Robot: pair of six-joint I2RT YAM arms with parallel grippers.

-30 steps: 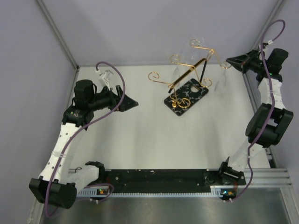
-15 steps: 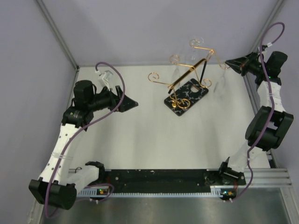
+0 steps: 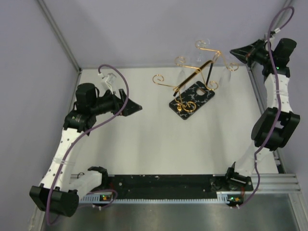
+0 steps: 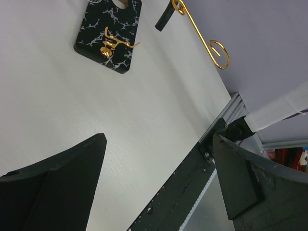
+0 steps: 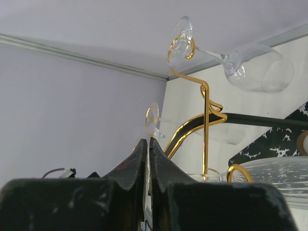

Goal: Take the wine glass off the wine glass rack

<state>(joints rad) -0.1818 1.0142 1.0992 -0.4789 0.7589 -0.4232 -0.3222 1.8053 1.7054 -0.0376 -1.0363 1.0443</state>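
Observation:
The wine glass rack (image 3: pixel 192 77) is a gold wire stand on a black marbled base (image 3: pixel 191 100) at the table's back middle. Clear wine glasses hang upside down from its curled ends. One foot is in my right gripper, another at the top (image 3: pixel 201 44). My right gripper (image 3: pixel 233 51) is shut, raised just above the right spiral, holding a wine glass by its foot. The right wrist view shows the rack (image 5: pixel 206 110), a hanging glass (image 5: pixel 255 67) and the gripper (image 5: pixel 147 142). My left gripper (image 3: pixel 136 107) is open and empty, left of the rack; it also shows in the left wrist view (image 4: pixel 159 139).
Pale lavender walls enclose the table on the left, back and right, with aluminium posts in the back corners. A black rail (image 3: pixel 163 185) runs along the near edge between the arm bases. The left wrist view shows the rack's base (image 4: pixel 108 33) and one gold arm (image 4: pixel 202 36).
My right gripper has risen and moved toward the back wall, from level with the right spiral to above it. The rack, the glasses still on it and the left arm have not moved.

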